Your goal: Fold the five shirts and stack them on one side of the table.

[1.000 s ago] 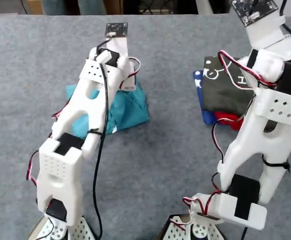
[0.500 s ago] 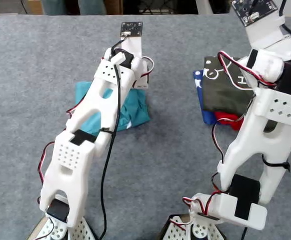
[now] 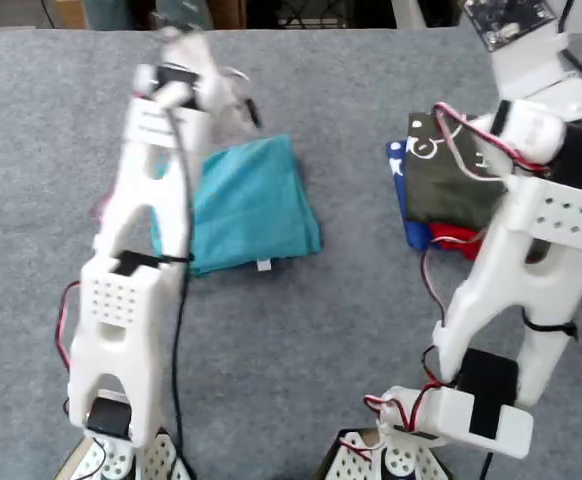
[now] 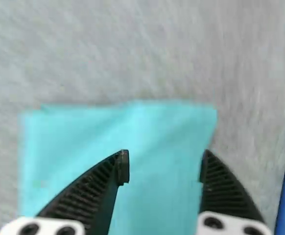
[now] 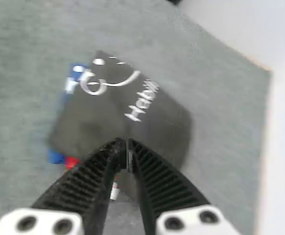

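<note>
A folded teal shirt lies flat on the grey table, left of centre. In the left wrist view my left gripper hangs open above the teal shirt, its black fingers apart and holding nothing. My left arm stretches toward the far left. At the right is a stack with a dark grey printed shirt on top, a blue one and a red one beneath. My right gripper is shut and empty above the dark grey shirt.
The grey cloth-covered table is bare between the teal shirt and the stack and along the front. Both arm bases stand at the near edge. The table's far edge runs close behind the stack.
My left arm has lifted off the teal shirt and swung to the far left; the shirt now lies uncovered and spread flatter. The right arm has stayed in place.
</note>
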